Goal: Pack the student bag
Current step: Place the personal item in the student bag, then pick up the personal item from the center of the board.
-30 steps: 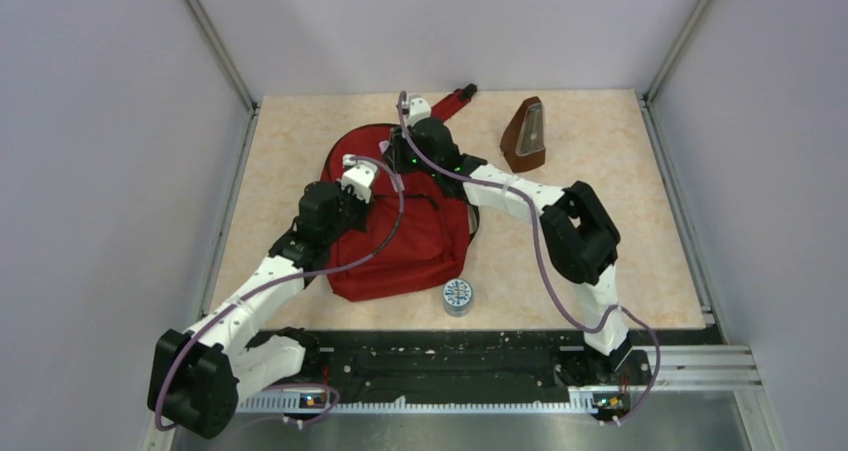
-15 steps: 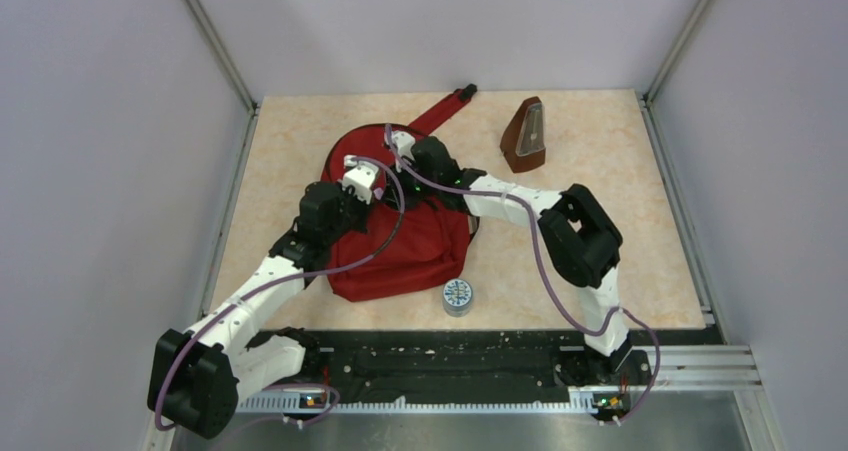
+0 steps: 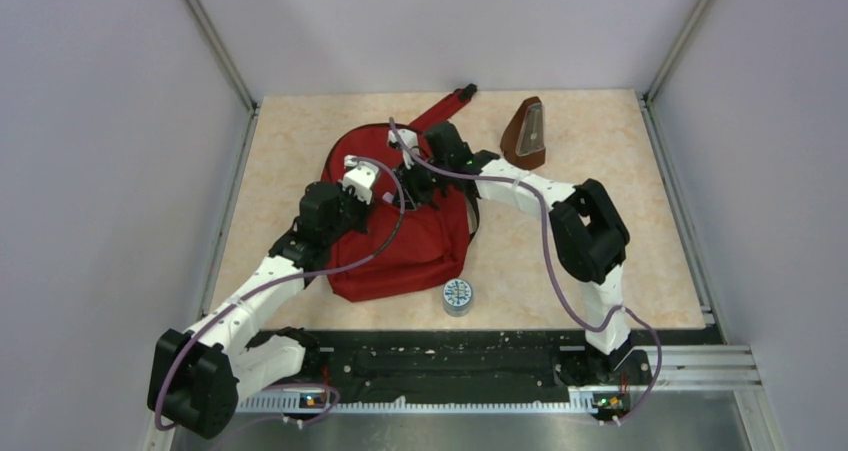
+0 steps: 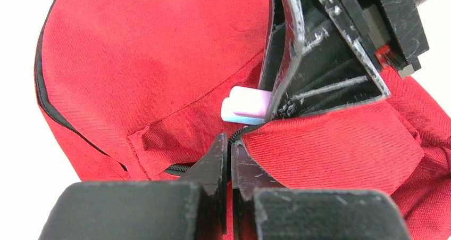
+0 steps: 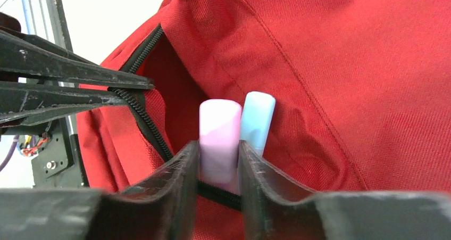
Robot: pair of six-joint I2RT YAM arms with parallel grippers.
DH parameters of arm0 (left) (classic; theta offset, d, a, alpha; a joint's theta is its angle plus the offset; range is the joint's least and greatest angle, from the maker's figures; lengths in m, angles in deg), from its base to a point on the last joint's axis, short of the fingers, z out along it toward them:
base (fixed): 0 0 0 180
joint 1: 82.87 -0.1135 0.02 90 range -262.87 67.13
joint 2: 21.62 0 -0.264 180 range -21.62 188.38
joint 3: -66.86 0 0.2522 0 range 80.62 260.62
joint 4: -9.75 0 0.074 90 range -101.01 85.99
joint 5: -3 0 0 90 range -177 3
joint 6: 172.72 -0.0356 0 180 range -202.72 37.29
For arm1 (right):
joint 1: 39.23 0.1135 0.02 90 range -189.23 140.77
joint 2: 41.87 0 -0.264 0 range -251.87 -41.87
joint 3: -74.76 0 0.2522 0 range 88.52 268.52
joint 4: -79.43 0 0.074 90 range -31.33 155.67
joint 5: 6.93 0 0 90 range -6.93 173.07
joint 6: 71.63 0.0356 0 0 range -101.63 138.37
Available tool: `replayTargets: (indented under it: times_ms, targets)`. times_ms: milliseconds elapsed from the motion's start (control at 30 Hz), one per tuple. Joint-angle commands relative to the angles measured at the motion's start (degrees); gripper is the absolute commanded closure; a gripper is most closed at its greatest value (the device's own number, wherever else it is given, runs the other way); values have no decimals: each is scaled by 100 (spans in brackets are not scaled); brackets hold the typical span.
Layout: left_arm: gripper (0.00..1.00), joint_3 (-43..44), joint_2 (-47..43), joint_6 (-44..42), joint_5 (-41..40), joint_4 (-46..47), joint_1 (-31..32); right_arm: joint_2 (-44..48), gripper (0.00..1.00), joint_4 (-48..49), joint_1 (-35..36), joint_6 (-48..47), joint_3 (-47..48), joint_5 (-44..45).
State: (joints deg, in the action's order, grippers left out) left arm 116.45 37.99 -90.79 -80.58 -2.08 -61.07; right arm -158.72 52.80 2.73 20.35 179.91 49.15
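From above, the right arm [image 3: 510,186] lies over the top of the student bag [image 3: 400,261], so only a small bit of the pink and blue block [image 5: 223,125] can be seen there. At the right wrist, the block's low end is hidden behind the right gripper [image 5: 219,152], and it is unclear if it is one piece or two. Inside the bag's pocket it is too dark to see. The print on the small round tin [image 3: 457,296] is too small to read.

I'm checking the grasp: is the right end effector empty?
No: the right end effector is opening around a pink-and-blue block beside the student bag's open zipper.
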Motion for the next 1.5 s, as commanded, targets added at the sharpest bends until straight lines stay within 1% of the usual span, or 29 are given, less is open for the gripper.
replayTargets:
  times_ms: [0, 67, 167, 233, 367, 500, 600, 700, 800, 900, 1033, 1167, 1300, 1400, 1467]
  targets:
    - [100, 24, -82, -44, -40, 413, -25, 187, 59, -93, 15, -245, 99, -360]
    - [100, 16, -82, -45, -44, 413, -24, 321, 48, 114, 15, -162, -3, -393]
    - [100, 13, -82, -44, -55, 413, -24, 545, 38, 403, 6, 2, -149, -289]
    - [100, 10, -90, -34, -61, 429, -25, 721, 33, 533, -15, 69, -258, -122]
    - [100, -73, -135, -38, -92, 543, -21, 1366, 30, 1040, -127, 482, -915, 308]
    - [100, -103, -160, -42, -163, 568, -18, 2524, 29, 1526, -145, 815, -1955, 1245]
    - [100, -105, -165, -44, -197, 589, -19, 3400, 26, 1804, -144, 1103, -2846, 2019]
    - [100, -106, -155, -33, -197, 589, -21, 4108, 22, 1803, -144, 1214, -3572, 2556]
    - [100, -108, -169, -29, -199, 589, -23, 4579, 21, 1386, -122, 1255, -4046, 2832]
    - [100, -116, -194, -20, -207, 597, -25, 4810, 22, 771, -57, 1309, -4335, 3023]
    - [100, -120, -220, -21, -211, 591, -25, 5006, 22, 405, 297, 1353, -4753, 3190]
    - [100, -99, -222, -19, -200, 574, -18, 5094, 22, 443, 827, 1532, -4975, 3362]
    - [100, -103, -248, -18, -199, 545, -19, 4911, 22, 638, 1276, 1696, -5080, 3444]
    - [100, -104, -257, -18, -224, 545, -16, 4575, 21, 635, 1644, 1803, -5054, 3984]
    - [100, -98, -257, -17, -228, 537, -17, 4376, 12, 606, 1934, 1865, -4990, 4299]
